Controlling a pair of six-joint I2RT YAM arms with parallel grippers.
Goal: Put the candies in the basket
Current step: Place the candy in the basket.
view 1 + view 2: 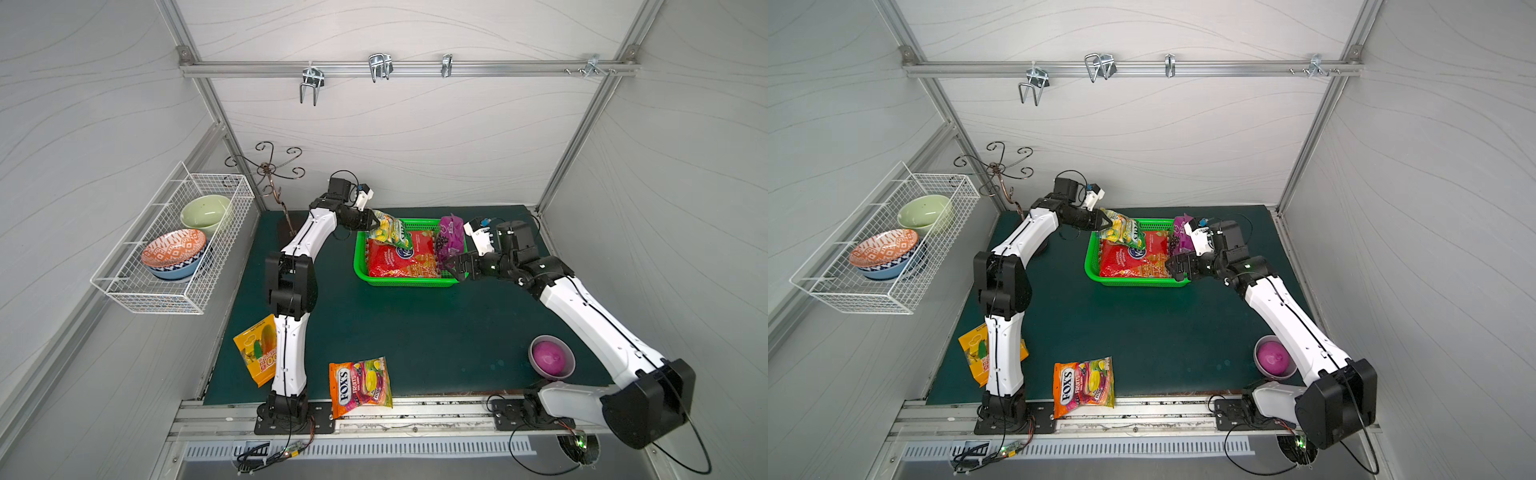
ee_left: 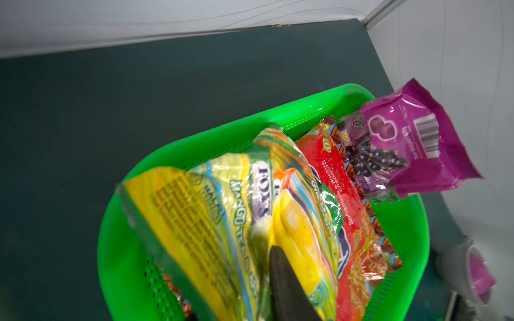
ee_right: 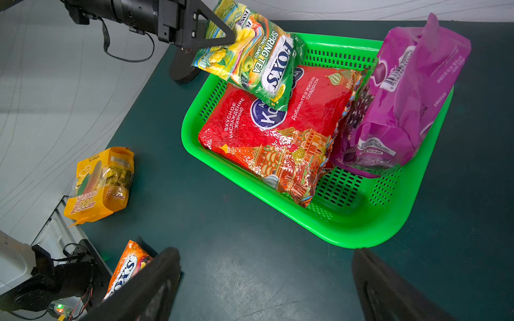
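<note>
Left gripper (image 1: 372, 222) hung over the basket's (image 1: 399, 283) far-left corner with the top corner of the green bag (image 1: 390, 232) between its fingers (image 2: 289, 278). Couldn't tell whether it was pinching or letting go: only one finger showed in the left wrist view and the bag was blurred there. The green bag sat tilted, upper end above the rim and lower end resting on the red bag (image 1: 399, 259). The red bag lay flat inside the basket and covered most of the floor. The purple bag (image 1: 451, 237) was in too, propped against the right wall with its top sticking out over the rim. Right gripper (image 1: 457, 268) was wide open and empty, just beside the basket's near-right corner. Two bags were out on the surface (image 1: 415, 332). The yellow bag (image 1: 253, 349) lay at the left edge, partly behind the left arm. The orange bag (image 1: 359, 384) lay at the front edge, overhanging the rail. A purple-lined bowl (image 1: 551, 357) sat near the right arm, well apart from the basket.
</note>
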